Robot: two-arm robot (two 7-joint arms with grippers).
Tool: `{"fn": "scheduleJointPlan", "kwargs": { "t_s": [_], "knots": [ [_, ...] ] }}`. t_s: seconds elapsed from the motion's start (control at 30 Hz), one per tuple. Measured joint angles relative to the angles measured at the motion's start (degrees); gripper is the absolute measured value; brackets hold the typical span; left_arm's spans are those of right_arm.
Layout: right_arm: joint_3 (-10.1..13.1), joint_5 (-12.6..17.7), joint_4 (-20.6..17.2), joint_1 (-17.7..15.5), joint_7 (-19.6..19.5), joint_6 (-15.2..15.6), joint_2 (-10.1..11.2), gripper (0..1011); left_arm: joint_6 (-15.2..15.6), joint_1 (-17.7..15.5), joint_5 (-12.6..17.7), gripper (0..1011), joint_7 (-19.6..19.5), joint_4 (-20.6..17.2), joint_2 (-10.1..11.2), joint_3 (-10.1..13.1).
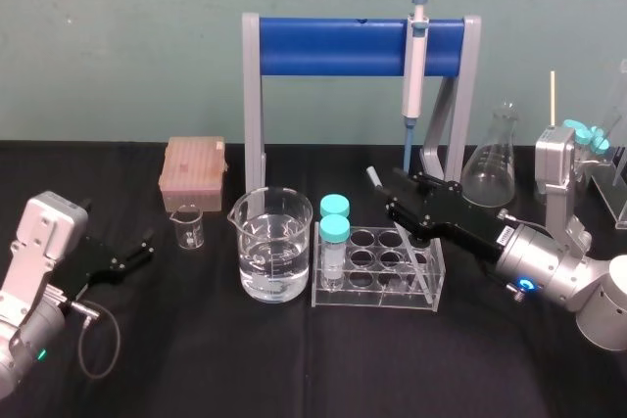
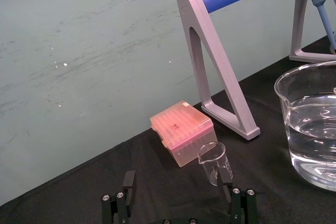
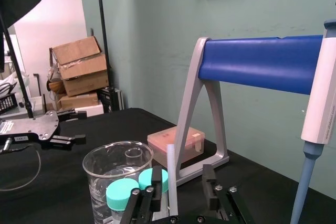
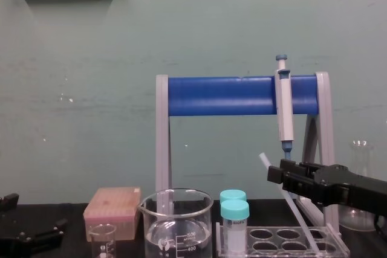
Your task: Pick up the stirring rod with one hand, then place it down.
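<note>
Straddling the leaning stirring rod [image 3: 170, 171], the right gripper [image 3: 182, 177] has jaws spread; left gripper [image 1: 147, 245] likewise, parked.

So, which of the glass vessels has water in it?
The large beaker beside the tube rack holds water; the small beaker and the conical flask look empty.

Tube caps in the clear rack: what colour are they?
Turquoise; the tube caps show best in the head view.

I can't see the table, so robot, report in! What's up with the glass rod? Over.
Left pincer open, parked far left. Right pincer open around the tilted stirring rod, above the tube rack. Capped tubes, beaker close by.
</note>
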Motion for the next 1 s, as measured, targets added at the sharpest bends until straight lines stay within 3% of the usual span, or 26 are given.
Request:
{"fn": "scheduleJointPlan", "kwargs": {
  "t_s": [0.1,0.17,0.2,0.6,0.73,0.97,1.0],
  "knots": [
    [0.0,0.02,-0.02,0.0,-0.01,0.02,0.0,567,0.0,0.0,0.0,1000,0.0,0.0,0.0,0.0],
    [0.0,0.03,-0.04,0.0,-0.02,0.03,0.0,583,0.0,0.0,0.0,1000,0.0,0.0,0.0,0.0],
    [0.0,0.03,-0.05,0.0,-0.02,0.03,0.0,666,0.0,0.0,0.0,1000,0.0,0.0,0.0,0.0],
    [0.0,0.04,-0.06,0.0,-0.02,0.04,0.0,985,0.0,0.0,0.0,1000,0.0,0.0,0.0,0.0],
    [0.42,-0.59,-0.88,0.11,-1.11,-1.12,0.05,1003,0.0,0.0,0.0,1000,0.0,0.0,0.0,0.0],
    [2.73,-2.13,-2.87,1.71,-4.22,-6.69,-0.33,1003,0.0,0.0,0.0,1000,0.0,0.0,0.0,0.0],
    [3.76,-2.77,-4.14,1.68,-6.22,-8.33,-0.38,1003,0.0,0.0,0.0,1000,0.0,0.0,0.0,0.0]
  ]
}}
